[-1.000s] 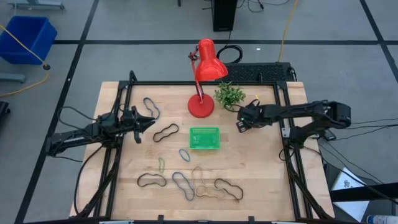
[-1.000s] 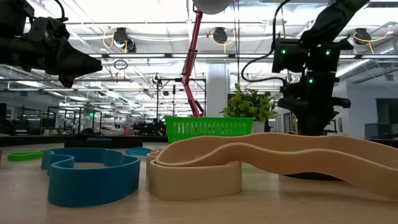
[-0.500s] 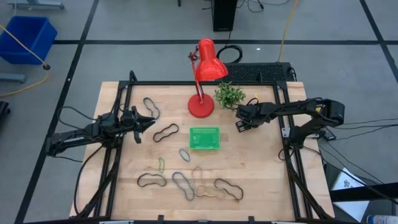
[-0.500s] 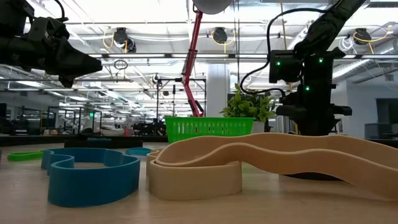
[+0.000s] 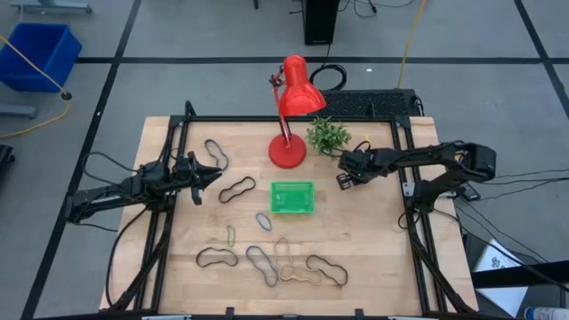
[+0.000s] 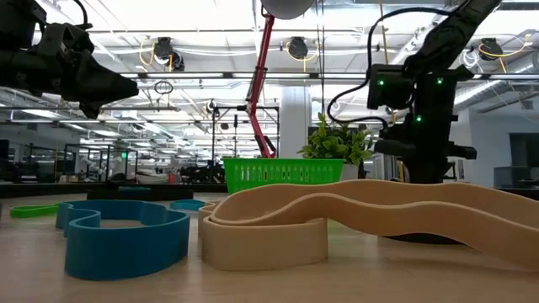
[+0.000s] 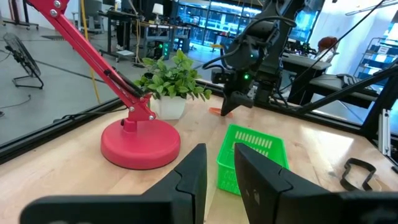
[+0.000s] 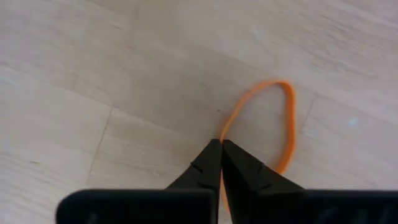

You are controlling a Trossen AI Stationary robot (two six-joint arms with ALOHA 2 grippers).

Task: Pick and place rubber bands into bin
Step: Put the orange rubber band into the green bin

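An orange rubber band (image 8: 283,118) lies on the wooden table right of the green bin (image 5: 292,196), near the small plant (image 5: 328,135). My right gripper (image 8: 221,146) is shut on it and points down at the table. Several more rubber bands, black (image 5: 236,188), blue (image 5: 264,220), olive (image 5: 231,235) and tan (image 5: 284,267), lie flat left of and in front of the bin. My left gripper (image 5: 213,175) hovers above the table left of the bin, its fingers (image 7: 194,177) slightly apart with nothing between them. My right gripper pinches one strand of the orange band (image 8: 227,132) between its two fingertips, at the near end of the loop. The fingers come from above, pointing down. The rest of the loop lies flat and slack on the table.
A red desk lamp (image 5: 289,151) stands behind the bin with its arm over the table. A potted plant stands beside it, close to my right gripper. A black frame (image 5: 404,169) runs along the table's sides. Bare wood lies right of the bin.
My right gripper has moved slightly toward the table's front, dropped a little lower, and shut its fingers on the orange band. My left arm has kept still.
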